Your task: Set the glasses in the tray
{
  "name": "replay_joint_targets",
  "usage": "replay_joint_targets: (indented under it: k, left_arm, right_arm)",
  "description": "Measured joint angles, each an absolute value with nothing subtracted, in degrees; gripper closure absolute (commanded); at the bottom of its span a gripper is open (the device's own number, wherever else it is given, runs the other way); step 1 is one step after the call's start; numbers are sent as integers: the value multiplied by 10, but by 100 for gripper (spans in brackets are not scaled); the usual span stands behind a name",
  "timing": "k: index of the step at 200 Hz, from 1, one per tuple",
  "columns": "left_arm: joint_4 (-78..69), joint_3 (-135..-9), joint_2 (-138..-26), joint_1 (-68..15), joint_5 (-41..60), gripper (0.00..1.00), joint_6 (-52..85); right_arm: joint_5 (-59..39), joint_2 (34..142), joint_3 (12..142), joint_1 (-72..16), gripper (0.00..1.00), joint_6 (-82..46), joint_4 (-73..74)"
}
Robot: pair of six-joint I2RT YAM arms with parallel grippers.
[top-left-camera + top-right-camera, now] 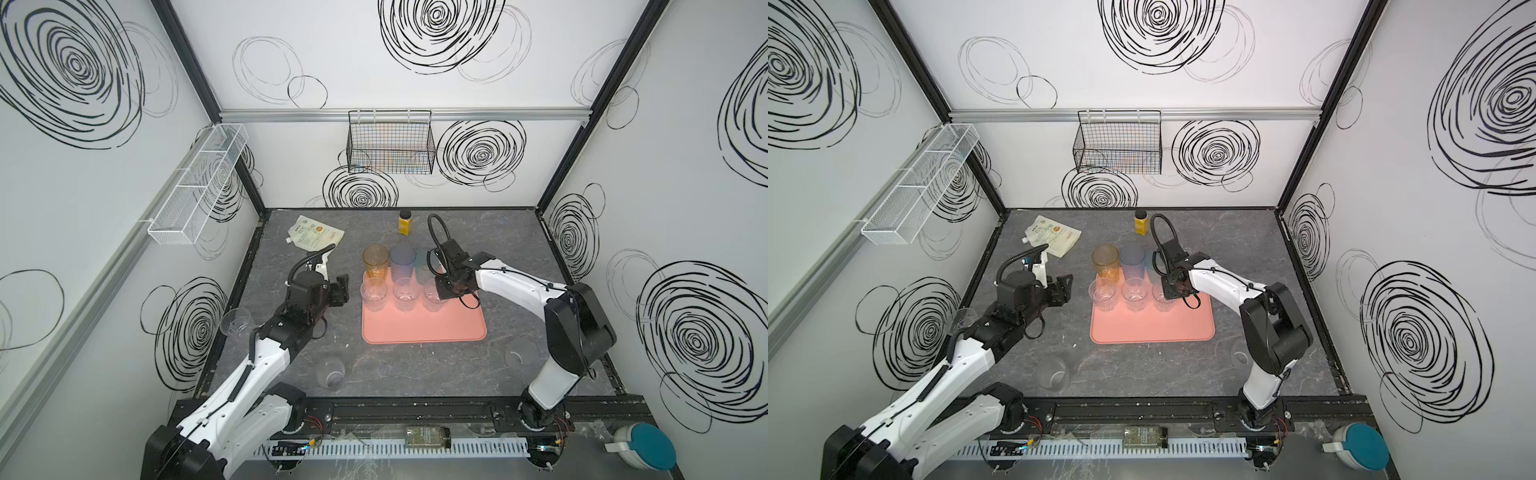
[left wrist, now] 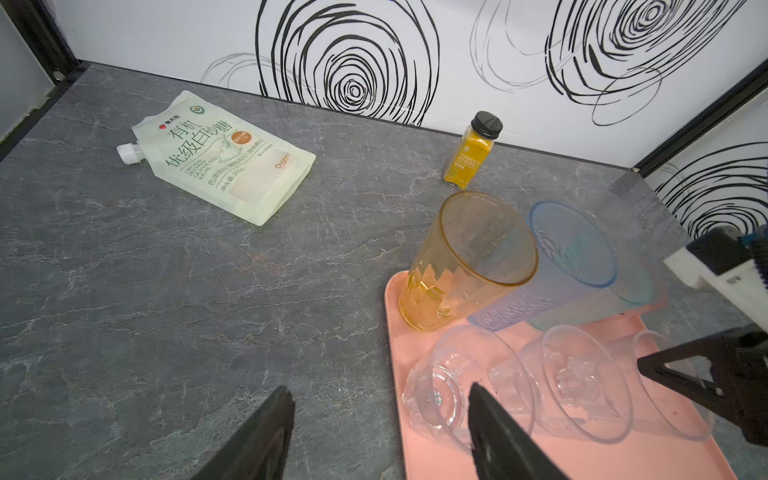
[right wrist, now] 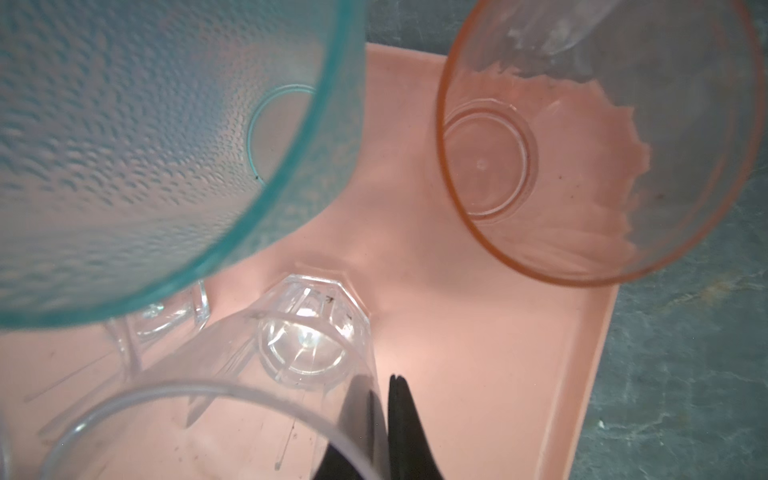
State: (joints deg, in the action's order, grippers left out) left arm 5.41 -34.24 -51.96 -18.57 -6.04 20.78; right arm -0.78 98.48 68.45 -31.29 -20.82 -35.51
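The salmon-pink tray (image 1: pixel 424 332) lies mid-table. At its back stand an orange glass (image 1: pixel 375 259), a blue one (image 1: pixel 402 262) and a teal one (image 1: pixel 423 266); a pink glass (image 3: pixel 582 145) is beside the teal. Three clear glasses (image 1: pixel 406 294) stand in a row before them. My right gripper (image 3: pixel 380 386) is shut on the wall of the rightmost clear glass (image 1: pixel 434 297), one finger inside it. My left gripper (image 1: pixel 340 291) hangs open left of the tray, holding nothing. Clear glasses (image 1: pixel 330 372) (image 1: pixel 237 322) (image 1: pixel 517 353) stand on the table off the tray.
A yellow bottle with black cap (image 1: pixel 405 222) stands behind the tray. A white spouted pouch (image 1: pixel 316 237) lies at the back left. A black wire basket (image 1: pixel 390 145) hangs on the back wall, a white one (image 1: pixel 199 183) on the left wall.
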Motion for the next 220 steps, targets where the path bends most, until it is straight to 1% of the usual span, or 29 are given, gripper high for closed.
replay_joint_targets:
  k: [37, 56, 88, 130, 162, 185, 199, 220]
  left_arm:
    - [54, -342, -520, -185, -60, 30, 208]
    - [54, -342, -520, -183, -60, 30, 208]
    - [54, -342, -520, -182, -60, 30, 207]
    - [81, -354, -522, -182, -45, 28, 210]
    - [157, -445, -546, -182, -40, 24, 214]
    - [212, -505, -552, -181, -78, 20, 225]
    - [241, -521, -549, -173, -108, 16, 233]
    - [287, -520, -539, -123, -131, 13, 248]
  right_arm:
    - [-4, 986, 687, -316, 76, -212, -353]
    - [1, 986, 690, -319, 70, -212, -356]
    - [6, 979, 706, -322, 62, -213, -366]
    - [10, 933, 737, -340, 59, -223, -385]
    - [8, 906, 763, -388, 58, -235, -378]
    - [0, 913, 782, -428, 58, -244, -359]
    - [-7, 929, 805, -448, 57, -251, -356]
    - [-11, 959, 839, -468, 57, -258, -347]
